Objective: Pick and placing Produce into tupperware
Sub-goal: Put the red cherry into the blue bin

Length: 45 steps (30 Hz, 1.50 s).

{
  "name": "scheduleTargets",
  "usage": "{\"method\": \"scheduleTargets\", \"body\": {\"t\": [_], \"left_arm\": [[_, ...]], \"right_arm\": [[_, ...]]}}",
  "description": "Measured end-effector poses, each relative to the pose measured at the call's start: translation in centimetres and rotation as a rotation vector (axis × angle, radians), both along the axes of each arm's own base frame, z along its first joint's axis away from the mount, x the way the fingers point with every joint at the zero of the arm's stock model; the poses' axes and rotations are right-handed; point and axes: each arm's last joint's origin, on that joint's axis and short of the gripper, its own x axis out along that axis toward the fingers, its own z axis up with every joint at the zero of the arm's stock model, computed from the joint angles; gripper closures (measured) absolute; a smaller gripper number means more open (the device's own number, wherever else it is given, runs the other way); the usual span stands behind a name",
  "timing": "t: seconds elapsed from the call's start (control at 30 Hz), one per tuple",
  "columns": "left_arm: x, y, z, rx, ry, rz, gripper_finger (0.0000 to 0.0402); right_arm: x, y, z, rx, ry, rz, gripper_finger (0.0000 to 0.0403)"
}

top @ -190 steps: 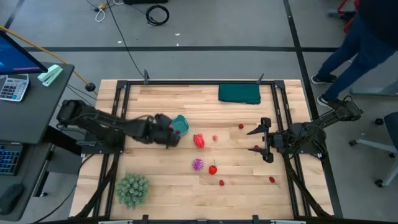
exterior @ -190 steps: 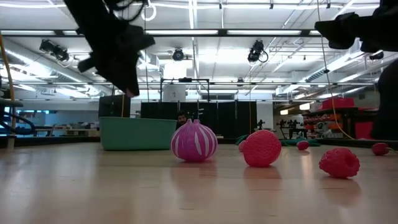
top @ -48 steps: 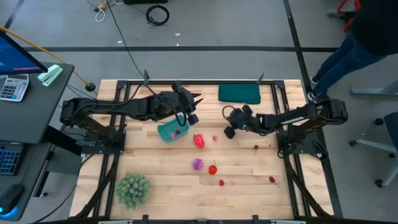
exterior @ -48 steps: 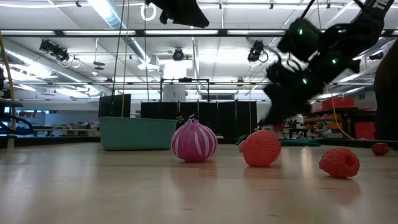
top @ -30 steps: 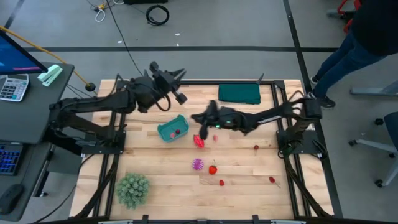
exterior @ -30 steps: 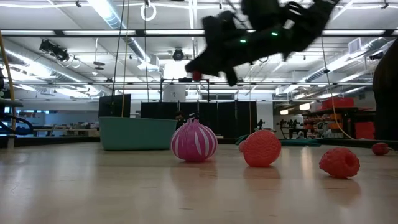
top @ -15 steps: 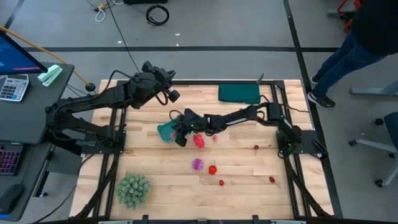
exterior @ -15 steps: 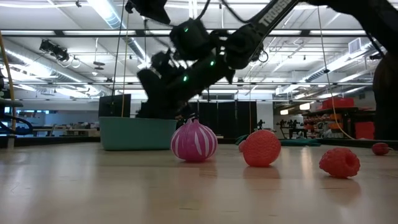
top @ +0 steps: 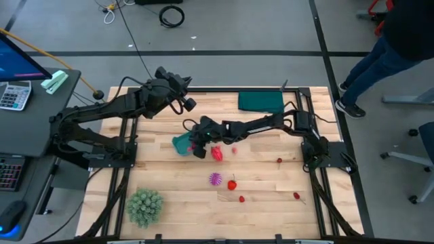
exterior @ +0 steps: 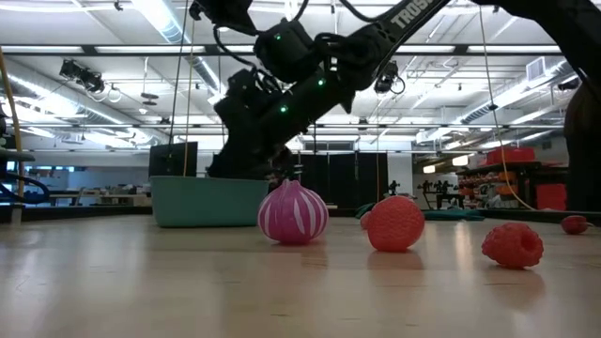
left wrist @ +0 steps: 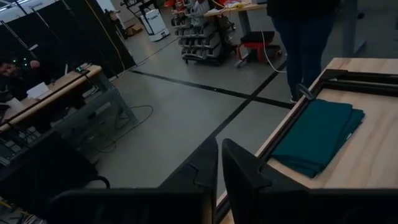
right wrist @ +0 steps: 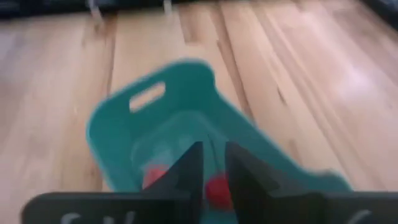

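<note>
Your right gripper [top: 197, 144] swung across from the table's right side to hover over the tupperware [top: 181, 143]. Your left gripper [top: 186, 103] released a small red piece into that tupperware and lifted back toward the far edge.

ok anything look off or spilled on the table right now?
Nothing spilled or damaged. The teal tub sits flat, with the right hand over it and red pieces inside. Loose fruit lies scattered on the wood: a red piece, a purple spiky one, small red balls. The left hand is raised near the back edge.
</note>
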Motion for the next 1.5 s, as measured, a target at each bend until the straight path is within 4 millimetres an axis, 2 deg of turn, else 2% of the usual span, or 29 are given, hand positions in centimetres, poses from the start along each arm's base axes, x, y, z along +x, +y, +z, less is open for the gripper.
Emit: {"method": "scheduleTargets", "body": {"t": [0.13,0.27,0.4,0.53,0.63,0.7,0.83,0.97,1.07,1.2,1.5], "left_arm": [[0.0,0.0,0.0,0.000,-0.001,0.000,0.0372],[0.0,0.0,-0.1,-0.001,0.006,0.000,0.0366],[0.0,0.0,-0.1,-0.002,0.008,0.000,0.0369],[0.0,0.0,-0.2,-0.005,0.019,0.000,0.0376],[-0.1,0.0,-0.4,-0.019,0.037,0.002,0.0378],[-0.2,0.0,-0.6,-0.040,0.036,0.009,0.0377],[-0.3,-0.1,-0.9,-0.059,0.053,0.015,0.0371],[-0.3,-0.1,-0.9,-0.070,0.041,0.019,0.0366],[-0.3,-0.1,-0.9,-0.071,0.040,0.020,0.0367],[-0.3,-0.1,-0.9,-0.081,0.026,0.024,0.0373],[-0.3,-0.1,-0.9,-0.081,0.026,0.023,0.0362]], "right_arm": [[-0.9,0.1,0.7,0.007,0.084,0.001,0.0292],[-3.3,0.5,3.4,0.023,0.236,0.002,0.0281],[-7.5,1.5,7.5,0.082,0.423,-0.032,0.0284],[-12.5,3.5,11.9,0.165,0.557,-0.107,0.0288],[-16.2,5.8,13.9,0.200,0.589,-0.170,0.0289],[-18.6,7.3,14.4,0.231,0.571,-0.243,0.0289],[-23.3,10.2,13.2,0.331,0.541,-0.391,0.0289],[-27.4,12.2,9.6,0.459,0.562,-0.575,0.0289],[-29.4,13.1,7.0,0.532,0.605,-0.655,0.0289],[-30.9,13.7,4.6,0.567,0.663,-0.714,0.0289],[-31.2,13.2,1.7,0.626,0.605,-0.796,0.0289]]}}
